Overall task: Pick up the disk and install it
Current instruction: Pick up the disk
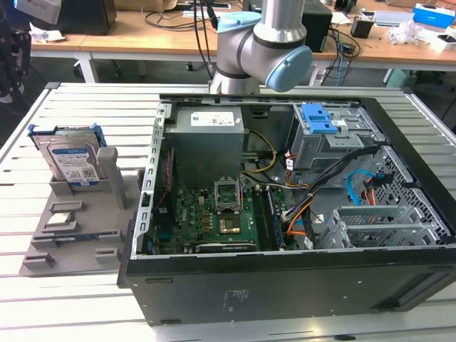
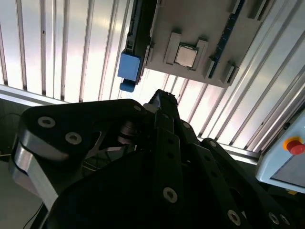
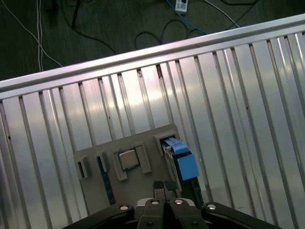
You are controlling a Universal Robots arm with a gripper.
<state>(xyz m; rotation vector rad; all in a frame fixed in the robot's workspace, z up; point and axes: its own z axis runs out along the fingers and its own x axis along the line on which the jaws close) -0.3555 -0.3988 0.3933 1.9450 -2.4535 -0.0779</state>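
The disk [image 1: 71,160] is a silver drive with a white-and-blue label in a blue bracket. It stands upright in a grey holder [image 1: 78,228] at the exterior view's left, beside the open computer case [image 1: 285,285]. In both wrist views I see the disk edge-on from high above, as its blue bracket [image 3: 183,161] [image 2: 129,67]. My gripper [image 3: 165,187] [image 2: 162,101] hangs well above the holder, apart from the disk, with its fingertips together and nothing between them.
The holder also carries a square processor chip [image 3: 127,160] [image 1: 63,219]. Inside the case are a grey power supply box [image 1: 206,139], a blue-latched drive cage [image 1: 320,121], the motherboard [image 1: 214,214] and loose cables [image 1: 349,185]. Everything rests on a slatted metal table [image 1: 64,299].
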